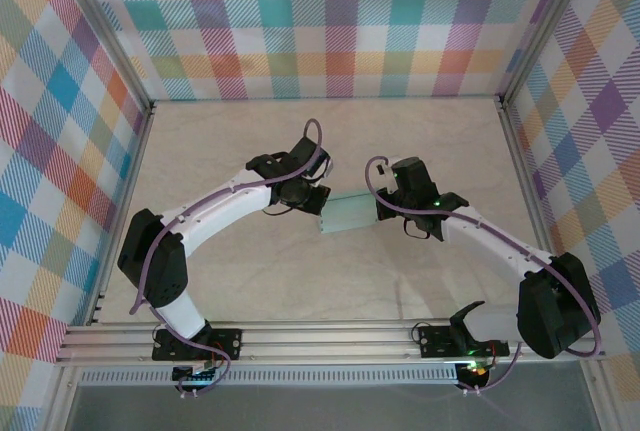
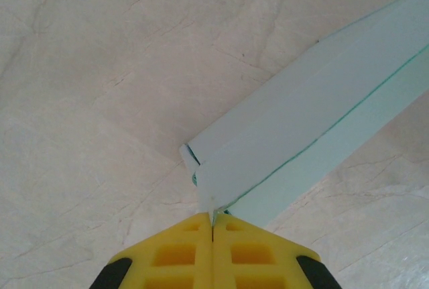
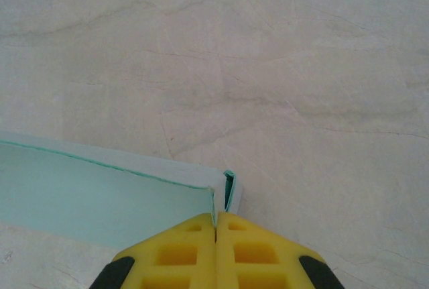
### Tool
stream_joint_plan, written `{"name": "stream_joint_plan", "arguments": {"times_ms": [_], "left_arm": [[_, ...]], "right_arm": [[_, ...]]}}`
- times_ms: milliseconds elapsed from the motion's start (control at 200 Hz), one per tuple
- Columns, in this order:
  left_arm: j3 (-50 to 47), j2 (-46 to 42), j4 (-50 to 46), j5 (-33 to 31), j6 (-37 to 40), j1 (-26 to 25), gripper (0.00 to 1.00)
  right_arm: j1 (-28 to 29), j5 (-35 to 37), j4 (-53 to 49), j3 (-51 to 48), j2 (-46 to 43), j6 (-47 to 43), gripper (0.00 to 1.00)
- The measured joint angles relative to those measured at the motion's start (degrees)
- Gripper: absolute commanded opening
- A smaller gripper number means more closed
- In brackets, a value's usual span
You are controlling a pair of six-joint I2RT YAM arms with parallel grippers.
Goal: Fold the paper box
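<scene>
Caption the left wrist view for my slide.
Left hand pinches one end of the mint paper box, marbled table behind.

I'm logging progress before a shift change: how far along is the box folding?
Done, it seems: the paper box is already folded up into a box shape with raised walls, not an open sheet. In hand: the left claw and right claw are each shut on an opposite end corner. Left: the ends look unclosed, layers gaping at both pinched corners; final tucking probably remains.
</scene>
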Motion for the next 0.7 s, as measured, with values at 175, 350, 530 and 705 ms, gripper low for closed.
{"name": "stream_joint_plan", "arguments": {"times_ms": [175,350,530,705], "left_arm": [[5.07,3.48,-3.43,-0.7,-6.08,0.13,0.0],[7.1,4.94,-4.83,-0.81,-11.78,0.22,0.0],[7.13,4.94,-4.81,0.0,-15.5,0.57,0.0],[7.13,5.07,-4.46,0.5,-18.4,1.22,0.0]], "right_arm": [[0.33,0.85,-0.02,0.0,0.0,0.0,0.01],[0.48,1.66,-0.04,0.0,0.0,0.0,0.01],[0.55,1.73,-0.02,0.0,0.0,0.17,0.01],[0.85,1.75,0.02,0.0,0.0,0.87,0.01]]}}
